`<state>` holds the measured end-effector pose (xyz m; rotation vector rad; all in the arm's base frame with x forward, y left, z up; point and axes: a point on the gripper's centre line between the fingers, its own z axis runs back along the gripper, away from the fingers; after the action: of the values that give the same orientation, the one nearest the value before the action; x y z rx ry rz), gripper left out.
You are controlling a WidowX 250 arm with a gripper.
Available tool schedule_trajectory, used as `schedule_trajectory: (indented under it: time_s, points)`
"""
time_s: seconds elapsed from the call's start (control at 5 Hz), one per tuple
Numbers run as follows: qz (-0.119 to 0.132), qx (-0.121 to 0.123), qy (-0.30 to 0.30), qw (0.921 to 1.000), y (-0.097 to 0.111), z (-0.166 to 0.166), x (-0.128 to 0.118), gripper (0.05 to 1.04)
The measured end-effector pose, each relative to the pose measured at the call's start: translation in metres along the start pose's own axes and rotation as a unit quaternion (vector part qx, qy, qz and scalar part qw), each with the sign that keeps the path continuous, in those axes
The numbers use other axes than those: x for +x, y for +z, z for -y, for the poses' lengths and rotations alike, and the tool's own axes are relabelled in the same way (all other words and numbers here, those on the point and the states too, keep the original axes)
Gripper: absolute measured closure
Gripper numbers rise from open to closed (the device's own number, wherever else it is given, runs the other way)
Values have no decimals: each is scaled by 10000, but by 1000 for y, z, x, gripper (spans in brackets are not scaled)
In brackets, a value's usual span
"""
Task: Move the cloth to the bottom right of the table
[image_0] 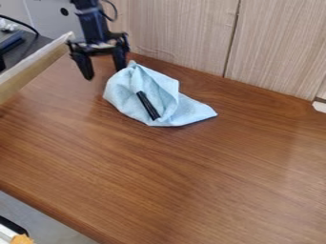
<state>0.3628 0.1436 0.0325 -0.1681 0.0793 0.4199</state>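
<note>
Claw [102,70] high in the view, left of centre, hanging with fingers spread wide and nothing between them. Cloth [130,97] just below and to the right of it, the cloth's peak near the right-hand finger; contact, cannot tell. Pale blue, rumpled: left side bunched and rounded, middle folded inward, right side thinning to a flat pointed corner. Slim black stick [147,106] slanting across the folds, lower end toward the camera.

Left of the claw, a pale wooden board [28,71] standing along the bench's edge, dark gear [14,45] and a black cable [19,21] beyond it. Grey panel [47,16] behind. Bench [166,176] reddish brown, grain showing, running under claw and cloth. Behind and to the right of the claw, a light wood-grain wall [181,31] with an upright seam. Far right, a small white piece [320,106] at the wall's foot.

Near edge of the bench slants from below the claw's left down toward bottom centre, grey floor [45,217] past it. Wood surface stretches from the cloth toward the camera and off to the lower right.
</note>
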Motion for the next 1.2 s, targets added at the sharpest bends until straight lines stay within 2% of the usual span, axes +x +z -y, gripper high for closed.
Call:
schedule_trajectory:
  time_s: [0.2, 0.4, 0.6, 0.8, 1.0, 1.2]
  points:
    - [-127, -27, -180, 9998, -13, 17, -8, 84]
    - [24, 178, -313, 9994, -7, 27, -20, 132]
    - [78, 356, -274, 9990, -10, 28, -28, 409]
    - [232, 308, -273, 9989, -3, 29, -29, 711]
    - [211, 337, -264, 9989, -6, 26, -31, 921]
    - [128, 342, -252, 9990, -11, 24, -35, 1017]
